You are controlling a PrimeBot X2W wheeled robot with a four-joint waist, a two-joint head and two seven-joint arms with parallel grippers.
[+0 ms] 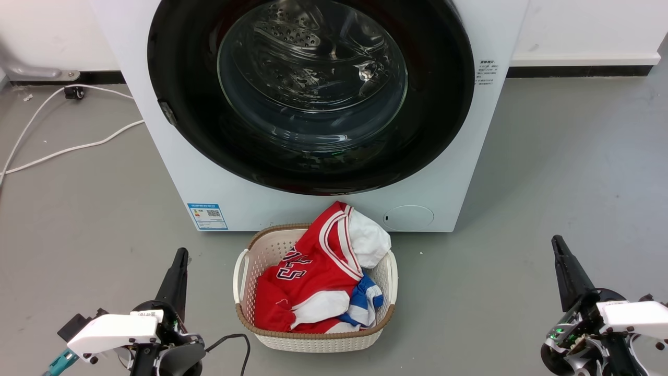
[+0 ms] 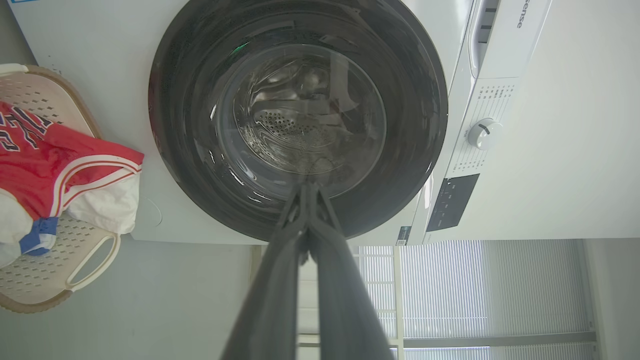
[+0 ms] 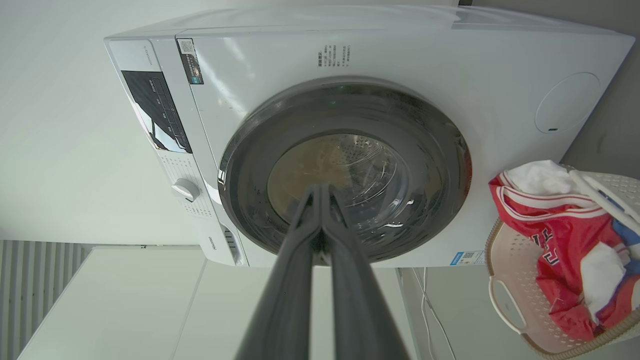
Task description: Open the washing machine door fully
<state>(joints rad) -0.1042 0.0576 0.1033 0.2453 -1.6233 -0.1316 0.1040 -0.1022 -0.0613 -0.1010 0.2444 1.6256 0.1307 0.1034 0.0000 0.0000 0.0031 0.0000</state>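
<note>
both hands empty, fingers pressed together: left hand (image 1: 181,253) and right hand (image 1: 556,240) sit low, well short of the washing machine (image 1: 172,172). the washing machine door (image 1: 311,94) is shut flush. hook its rim at what seems a catch (image 1: 167,113), swinging wide of the basket (image 1: 241,263).

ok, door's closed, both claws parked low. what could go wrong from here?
1. The laundry basket sits right before the washing machine, below the washing machine door; its heaped red jersey could snag a reaching arm.
2. Door is glossy and flush: the shut left claw or right claw may slip.
3. The white cable on the floor might catch a wheel.
</note>
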